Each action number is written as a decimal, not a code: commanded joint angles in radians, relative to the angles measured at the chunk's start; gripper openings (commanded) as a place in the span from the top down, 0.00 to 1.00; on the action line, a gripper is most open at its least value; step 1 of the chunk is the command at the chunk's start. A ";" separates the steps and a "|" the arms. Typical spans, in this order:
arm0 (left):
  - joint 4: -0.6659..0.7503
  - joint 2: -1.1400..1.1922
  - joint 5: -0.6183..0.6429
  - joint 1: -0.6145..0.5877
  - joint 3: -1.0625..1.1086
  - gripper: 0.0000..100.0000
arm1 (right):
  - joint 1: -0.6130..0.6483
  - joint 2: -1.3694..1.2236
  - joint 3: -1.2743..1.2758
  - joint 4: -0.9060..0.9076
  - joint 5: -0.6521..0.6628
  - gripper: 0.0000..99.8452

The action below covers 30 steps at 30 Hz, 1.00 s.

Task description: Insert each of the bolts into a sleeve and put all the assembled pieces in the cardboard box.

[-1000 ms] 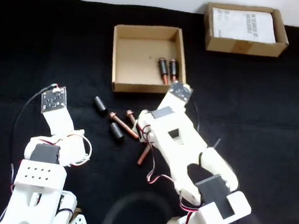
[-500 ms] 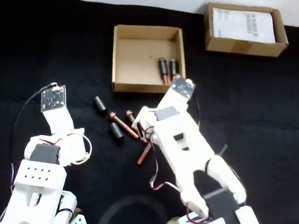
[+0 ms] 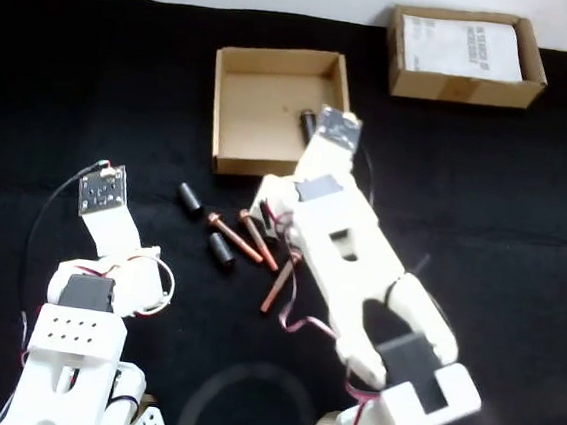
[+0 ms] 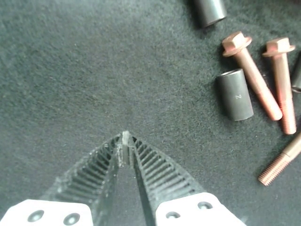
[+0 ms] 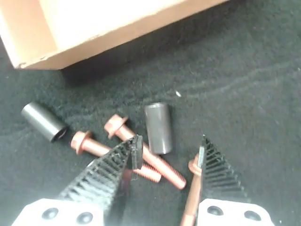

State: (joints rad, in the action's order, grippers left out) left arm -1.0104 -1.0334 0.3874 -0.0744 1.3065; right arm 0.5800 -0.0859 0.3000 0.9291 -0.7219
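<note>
**Q:** Which tool is placed for the next pick?

**A:** The right tool (image 5: pixel 169 153). It is open and empty. It hangs over the loose parts on the tabletop (image 3: pixel 484 212), between the near wall of the cardboard box (image 3: pixel 258 163) and the edge where the arms stand. A dark sleeve (image 5: pixel 158 128) lies flat just beyond its fingertips, in line with the gap.

**Q:** How does the sleeve's long axis run?

**A:** It runs along the tool's reach, crosswise to the closing line. A short advance and closure should clamp it across its diameter. Caution: a copper bolt (image 5: pixel 164 170) lies obliquely under the gap, just beside the sleeve's nearer end. Whether the two touch cannot be confirmed, and both may be caught.

**Q:** What is the left tool's status?

**A:** The left tool (image 4: pixel 124 146) is closed on nothing over bare tabletop. A second sleeve (image 4: pixel 235 94) lies well off to one side of it. The right arm is nearer.
</note>
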 commanded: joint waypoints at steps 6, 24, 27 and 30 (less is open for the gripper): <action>0.011 -0.013 0.002 -0.005 -0.001 0.99 | -0.002 -0.174 -0.203 0.119 0.101 0.82; 0.011 -0.013 0.002 -0.005 -0.001 0.99 | 0.044 -0.378 -0.277 0.124 0.157 0.82; 0.011 -0.013 0.002 -0.005 -0.001 0.99 | 0.039 -0.381 -0.278 0.124 0.158 0.82; 0.011 -0.013 0.002 -0.005 -0.001 0.99 | 0.039 -0.383 -0.274 0.124 0.158 0.86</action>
State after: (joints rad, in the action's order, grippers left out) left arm -1.0104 -1.0334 0.3874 -0.0744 1.3096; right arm 0.6137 -0.4557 0.0361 1.0441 -0.5746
